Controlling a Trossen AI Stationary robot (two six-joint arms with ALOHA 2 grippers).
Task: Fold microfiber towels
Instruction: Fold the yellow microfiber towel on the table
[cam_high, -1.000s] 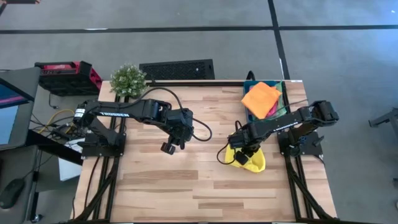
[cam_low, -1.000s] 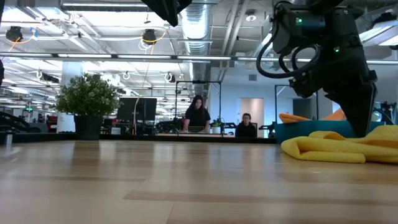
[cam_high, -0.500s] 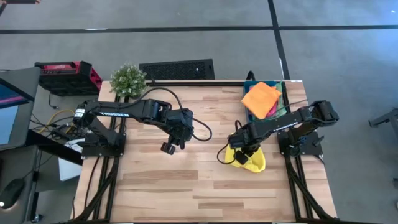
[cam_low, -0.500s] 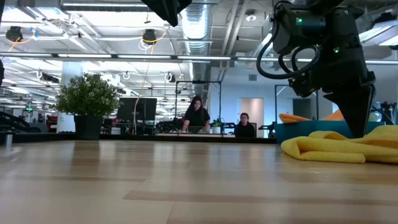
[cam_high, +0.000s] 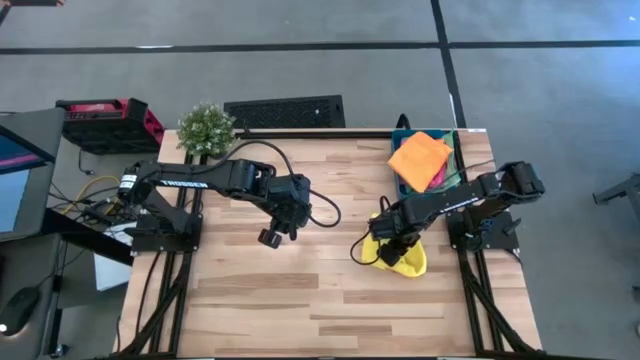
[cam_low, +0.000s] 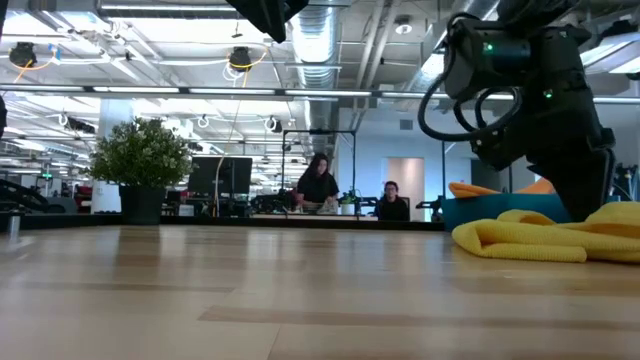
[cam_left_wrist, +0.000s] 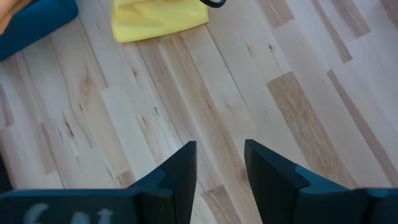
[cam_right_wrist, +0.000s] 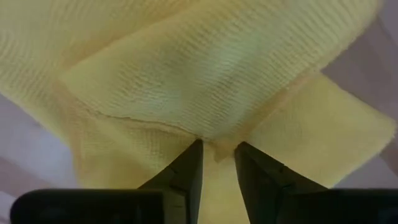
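High view: right fingers (cam_high: 385, 252) on yellow towel (cam_high: 408, 262); no writing legible.

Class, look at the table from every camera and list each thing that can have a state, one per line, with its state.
yellow towel: crumpled on the table
orange towel: lying on top of the bin's pile
teal bin: holding towels
left gripper: open, empty, above bare wood
right gripper: fingers parted, pressed into the yellow towel

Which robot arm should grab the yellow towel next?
The right one, probably. The right gripper is already down on the yellow towel, its jaws slightly apart over a fold. The left gripper hangs over bare wood mid-table, well away from the towel, jaws open.
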